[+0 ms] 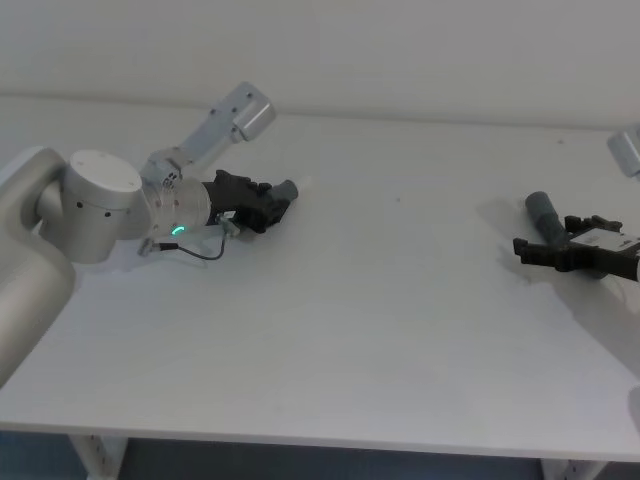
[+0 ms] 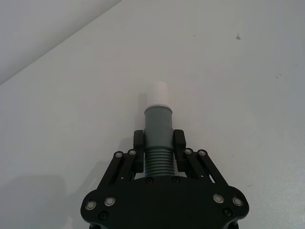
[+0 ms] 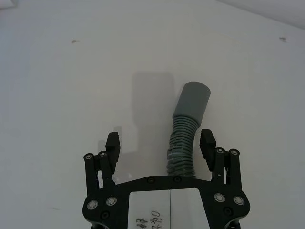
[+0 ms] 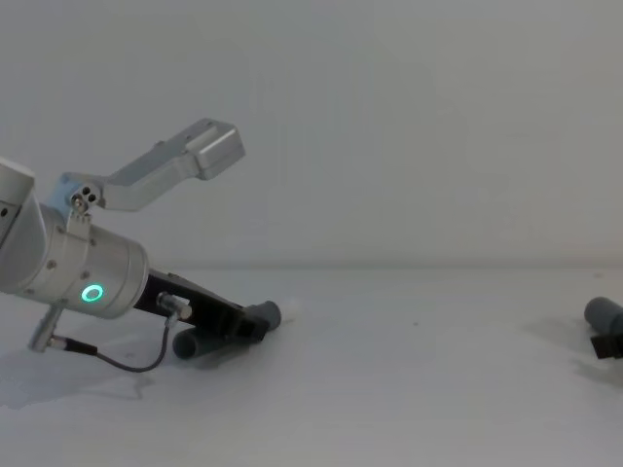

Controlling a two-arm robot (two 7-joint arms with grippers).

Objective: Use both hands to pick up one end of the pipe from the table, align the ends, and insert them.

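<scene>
Grips the collared piece in the left claw, at the left rear of the bench, with both fingers shut tight on the ribbed stretch just behind the grey collar. Points the whitish tip straight out beyond the fingertips, away from the wrist, rightward and forward across the bench. From the chest, shows this piece tilted: collared end raised off the bench, rear end low under the claw, near the surface; cannot tell whether touching there. Carries a glowing green ring on the silver wrist, plus a thin dark cable looping down beside it. Over at the right edge of the bench, holds the right claw spread wide with nothing in its grasp. Straddles the plain piece there, lying flat on the bench between the fingers, just beside one of them and well apart from the other, with a gap visible on both sides. Puts the round grey mouth of that piece past the fingertips, facing away from the right wrist, with the ribbed part curving gently back under the claw's body. Leaves the two pieces well apart, with a wide stretch of white bench between them.
</scene>
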